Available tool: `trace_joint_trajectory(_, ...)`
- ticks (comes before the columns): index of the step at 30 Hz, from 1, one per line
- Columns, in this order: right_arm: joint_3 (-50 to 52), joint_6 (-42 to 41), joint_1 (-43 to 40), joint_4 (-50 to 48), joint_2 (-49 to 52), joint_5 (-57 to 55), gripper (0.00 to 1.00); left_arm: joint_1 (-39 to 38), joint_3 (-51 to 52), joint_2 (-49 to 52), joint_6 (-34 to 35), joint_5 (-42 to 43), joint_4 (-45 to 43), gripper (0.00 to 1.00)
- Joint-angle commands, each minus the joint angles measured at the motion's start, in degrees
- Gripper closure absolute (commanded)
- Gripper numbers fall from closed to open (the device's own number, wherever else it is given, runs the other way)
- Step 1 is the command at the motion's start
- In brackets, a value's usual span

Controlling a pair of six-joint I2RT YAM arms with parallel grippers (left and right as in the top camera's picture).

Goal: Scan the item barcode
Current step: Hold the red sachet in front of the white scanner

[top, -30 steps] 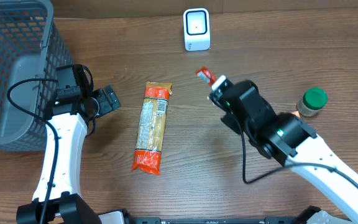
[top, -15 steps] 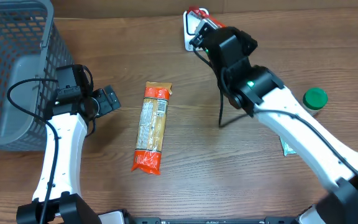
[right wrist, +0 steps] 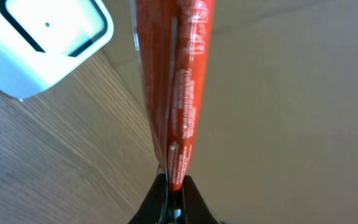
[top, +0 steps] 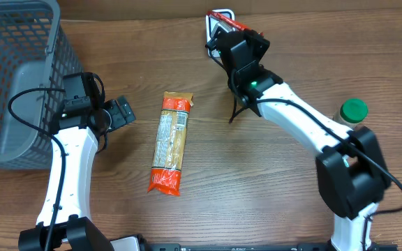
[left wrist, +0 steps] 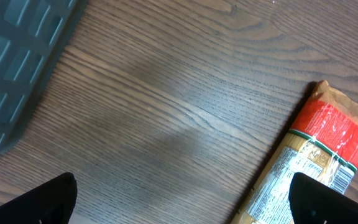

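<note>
The item is a thin red packet (right wrist: 176,81), standing on edge with my right gripper (right wrist: 173,183) shut on its lower end. The packet hangs right beside the white scanner (right wrist: 48,37) at the table's far edge. From overhead the red packet (top: 227,21) covers part of the scanner (top: 220,12), with the right gripper (top: 237,33) just in front of it. I see no barcode on the packet in any view. My left gripper (top: 124,111) stays open at the left, low over bare wood (left wrist: 182,202).
A long orange pasta packet (top: 171,143) lies mid-table, its red end beside the left fingertip (left wrist: 319,199). A grey mesh basket (top: 12,70) fills the far left corner. A green-lidded jar (top: 353,111) stands at the right.
My right arm has swung from mid-table to the far edge, carrying the red packet up to the scanner. The left arm has stayed put.
</note>
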State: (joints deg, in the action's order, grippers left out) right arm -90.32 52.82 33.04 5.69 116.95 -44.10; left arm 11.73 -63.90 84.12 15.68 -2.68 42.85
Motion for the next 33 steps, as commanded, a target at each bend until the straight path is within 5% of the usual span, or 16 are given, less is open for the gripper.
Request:
trace_joint_trajectory(1,-0.7,3.3,-0.4,-4.6,3.7,-1.3,0.97,-0.1,-0.3,-1.0,-0.9,-0.5,0.0,0.00)
trace_joint_trajectory(14,-0.7,13.6,-3.4,-26.1,14.7,-6.1,0.97,-0.1,-0.3,-1.0,-0.9,-0.5,0.0,0.00)
trace_joint_trajectory(24,-0.7,18.0,-4.0,-33.2,20.0,-4.9,0.97,-0.1,-0.3,-1.0,-0.9,-0.5,0.0,0.00)
trace_joint_trajectory(33,-0.8,30.0,-4.4,-38.1,22.8,-4.5,0.97,-0.1,-0.3,-1.0,-0.9,-0.5,0.0,0.00)
